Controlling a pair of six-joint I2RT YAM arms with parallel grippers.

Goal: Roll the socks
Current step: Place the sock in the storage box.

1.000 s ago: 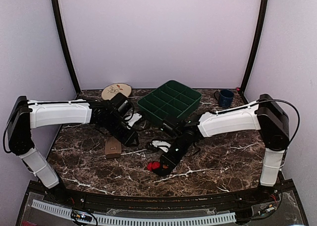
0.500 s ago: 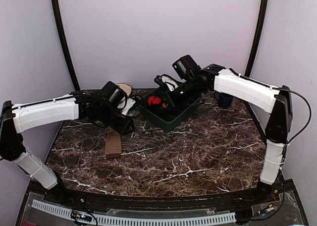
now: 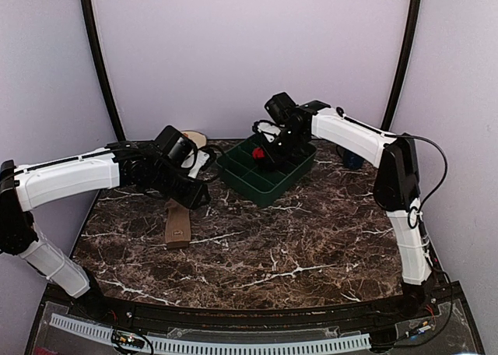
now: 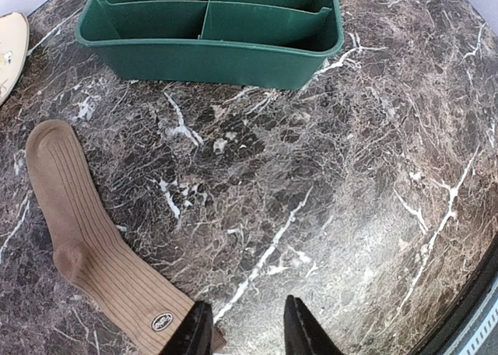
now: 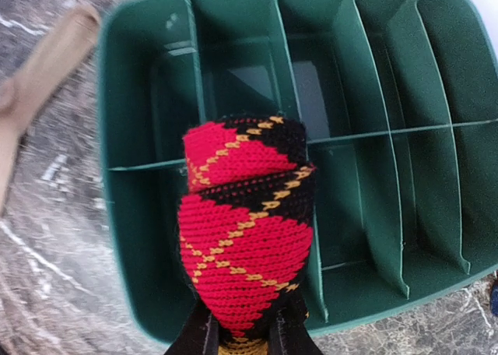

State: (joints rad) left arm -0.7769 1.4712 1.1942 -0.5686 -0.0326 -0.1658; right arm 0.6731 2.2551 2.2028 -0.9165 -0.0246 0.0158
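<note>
Red-black sock roll [image 5: 245,238] mostly hidden by the right hand [image 5: 237,335] gripping it; empty, part-open left hand [image 4: 243,332] partly covers tan sock [image 4: 93,246].

Soft even light, faint shadows, blurry right wrist view

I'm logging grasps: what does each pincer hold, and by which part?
Right pincer grips the rolled argyle sock by one end, above the tray. Left pincer holds nothing.
</note>
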